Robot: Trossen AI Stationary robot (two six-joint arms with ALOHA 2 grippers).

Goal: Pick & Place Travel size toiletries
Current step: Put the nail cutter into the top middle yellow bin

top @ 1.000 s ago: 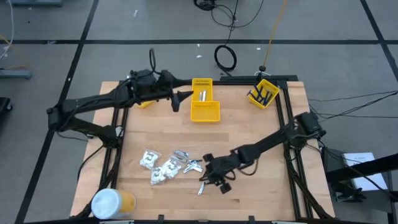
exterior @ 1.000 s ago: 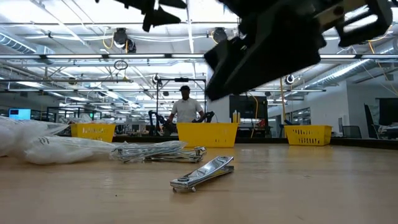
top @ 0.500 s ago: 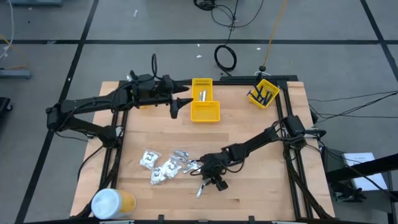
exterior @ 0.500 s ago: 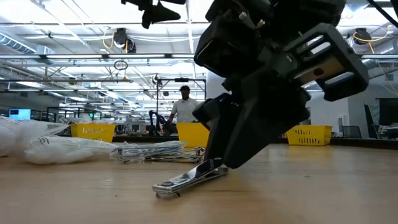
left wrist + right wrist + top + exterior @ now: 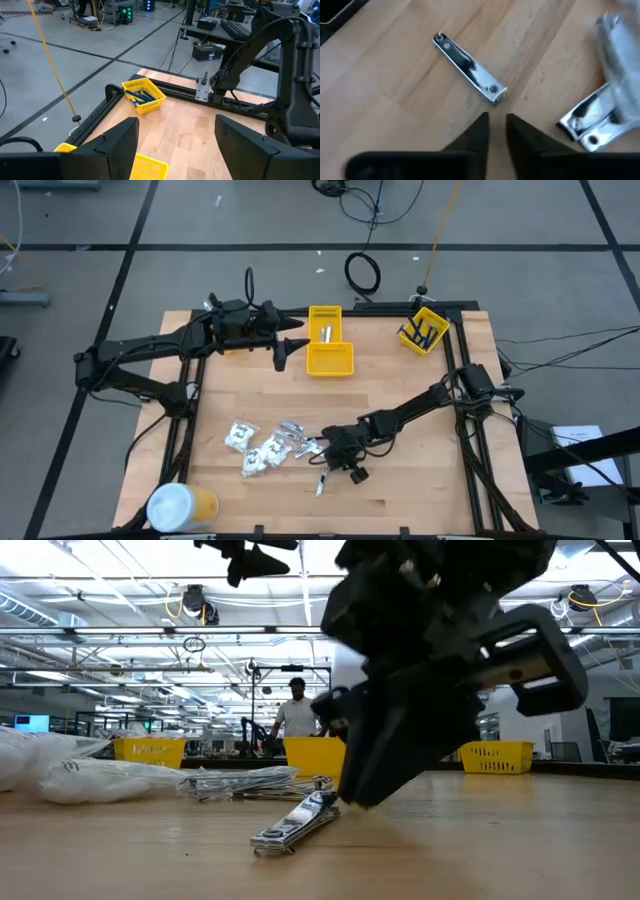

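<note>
Right gripper [image 5: 496,131]: I am lowering it at the table's [image 5: 420,410] 6 o'clock edge, its fingers nearly together and clamped on nothing, tips just short of a silvery nail clipper [image 5: 469,67] lying flat. At 9 o'clock of it, more clippers [image 5: 292,430] and white packets [image 5: 252,448] are waiting. Step in hand: picking. Next, I judge, the fingers must straddle the clipper. Farthest, at 12 o'clock, left gripper [image 5: 290,338] is hovering, fingers apart, beside the yellow bin [image 5: 330,360].
</note>
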